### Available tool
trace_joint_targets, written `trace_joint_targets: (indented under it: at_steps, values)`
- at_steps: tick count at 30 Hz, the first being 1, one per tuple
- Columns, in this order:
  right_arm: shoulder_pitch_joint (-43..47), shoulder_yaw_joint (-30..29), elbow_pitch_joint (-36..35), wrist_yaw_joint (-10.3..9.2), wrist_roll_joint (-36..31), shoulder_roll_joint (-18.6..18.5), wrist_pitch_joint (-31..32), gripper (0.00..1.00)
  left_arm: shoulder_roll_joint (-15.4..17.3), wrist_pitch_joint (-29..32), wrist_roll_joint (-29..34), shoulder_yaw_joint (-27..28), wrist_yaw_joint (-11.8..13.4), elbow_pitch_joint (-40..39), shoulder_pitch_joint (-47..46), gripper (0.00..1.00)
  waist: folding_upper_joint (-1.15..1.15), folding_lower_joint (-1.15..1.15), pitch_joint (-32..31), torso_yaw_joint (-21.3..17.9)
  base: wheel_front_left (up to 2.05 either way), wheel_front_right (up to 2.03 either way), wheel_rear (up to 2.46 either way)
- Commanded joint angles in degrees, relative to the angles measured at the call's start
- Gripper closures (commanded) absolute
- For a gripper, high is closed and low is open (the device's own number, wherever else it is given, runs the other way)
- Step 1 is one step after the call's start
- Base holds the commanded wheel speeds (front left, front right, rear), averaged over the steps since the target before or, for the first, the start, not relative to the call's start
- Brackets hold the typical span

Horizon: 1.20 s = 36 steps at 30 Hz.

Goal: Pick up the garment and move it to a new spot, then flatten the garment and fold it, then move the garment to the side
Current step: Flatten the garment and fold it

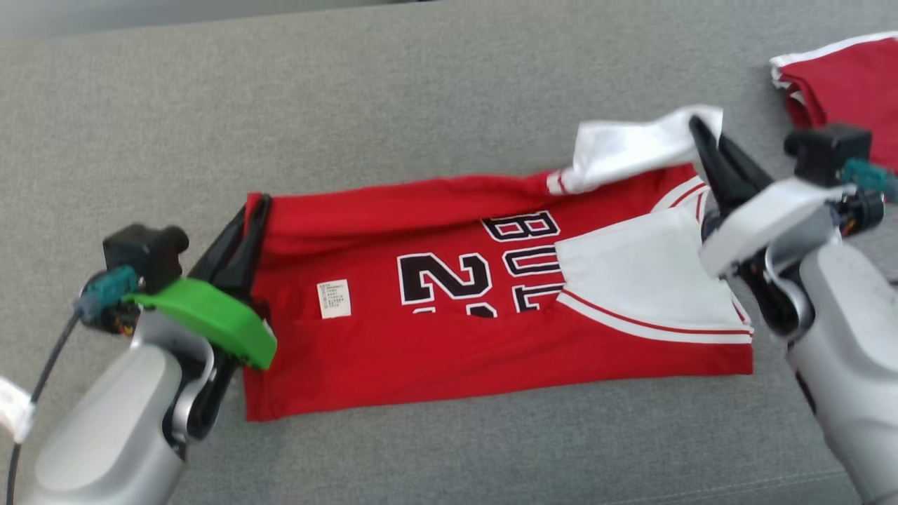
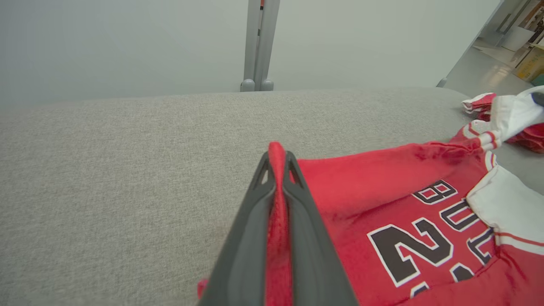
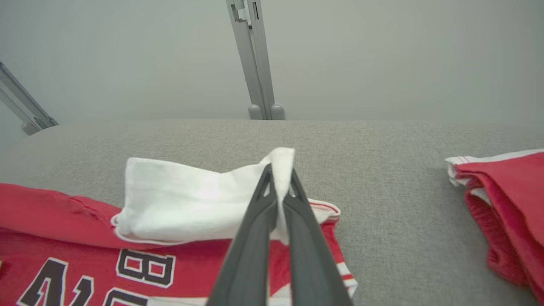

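The red shirt [image 1: 449, 351] lies on the grey cushion [image 1: 351, 91]. The left claw [image 1: 258, 205] reaches up from the low left and pinches its red edge. The right claw [image 1: 696, 130] reaches up at the right and pinches its lifted white flap [image 1: 631, 151].

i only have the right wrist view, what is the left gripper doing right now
Observer: The left gripper is shut on the far left corner of the red jersey, with a fold of cloth pinched upright in it.
Operator: is the near edge lifted too
Observer: No, the near edge looks flat on the grey surface.
Operator: anything on the cloth i cant see
Observer: A small white label sits on the red, left of the black number.
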Motion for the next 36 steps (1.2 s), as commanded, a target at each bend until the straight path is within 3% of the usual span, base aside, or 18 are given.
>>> trace_joint_targets:
  at_steps: [1, 5, 6, 8, 9, 10, 11, 12, 27, 36]
  values:
    - [2.9, -0.6, -1.6, -0.1, 0.0, 0.0, 0.1, 1.0, 0.5, -0.8, -0.4, 0.3, 0.7, -0.6, 2.2, 1.0, 0.0, 0.0, -2.2, -1.7, 0.0, 0.0, 0.0]
    - [10.7, -3.2, -6.3, -0.09, -1.1, 1.6, 0.5, 1.0, 0.6, -3.0, -1.4, 1.0, 2.0, -2.0, 7.5, 1.0, 0.0, 0.0, -3.4, -2.3, 0.0, 0.0, 0.0]
    - [12.5, -3.9, -7.2, -0.09, -1.3, 2.3, 0.8, 1.0, 0.4, -3.6, -1.6, 1.2, 2.4, -2.1, 8.9, 0.75, 0.0, 0.0, -3.7, -2.5, 0.0, 0.0, 0.0]
    - [15.3, -5.3, -8.6, -0.09, -2.0, 3.4, 0.9, 1.0, -0.1, -4.4, -1.8, 1.5, 2.9, -1.8, 11.2, 0.62, 0.0, 0.0, -4.1, -2.7, 0.0, 0.0, 0.0]
    - [16.6, -5.6, -9.1, -0.09, -3.0, 3.7, 0.9, 0.91, -0.6, -4.8, -1.9, 1.8, 3.1, -1.8, 12.3, 0.55, 0.0, 0.0, -4.3, -2.8, 0.0, 0.0, 0.0]
    - [17.7, -6.1, -9.5, -0.1, -3.9, 4.1, 0.7, 0.73, -1.0, -5.1, -1.9, 2.1, 3.3, -1.7, 13.2, 0.34, 0.0, 0.0, -4.5, -2.9, 0.0, 0.0, 0.0]
    - [18.9, -7.0, -9.8, -0.09, -4.6, 4.9, 0.2, 0.35, -1.3, -5.4, -1.9, 2.6, 3.5, -1.6, 14.2, 0.0, 0.0, 0.0, -4.8, -2.9, 0.0, 0.0, 0.0]
    - [19.8, -7.5, -9.9, -0.09, -5.2, 5.5, 0.0, 0.0, -1.7, -5.6, -1.9, 3.0, 3.8, -1.4, 15.0, 0.0, 0.0, 0.0, -5.0, -2.9, 0.0, 0.0, 0.0]
    - [29.3, -18.0, -14.6, -0.09, -12.8, 10.6, 2.7, 0.0, -10.3, -6.0, 6.5, 17.2, 4.1, -5.1, 27.5, 0.0, 0.0, 0.0, -9.6, -1.2, 0.0, 0.0, 0.0]
    - [26.0, -19.4, -8.8, -0.09, -19.4, 8.6, 7.5, 0.0, -14.7, -6.0, 10.2, 21.1, 1.5, -5.4, 29.7, 0.0, 0.0, 0.0, -9.9, 1.6, 0.0, 0.0, 0.0]
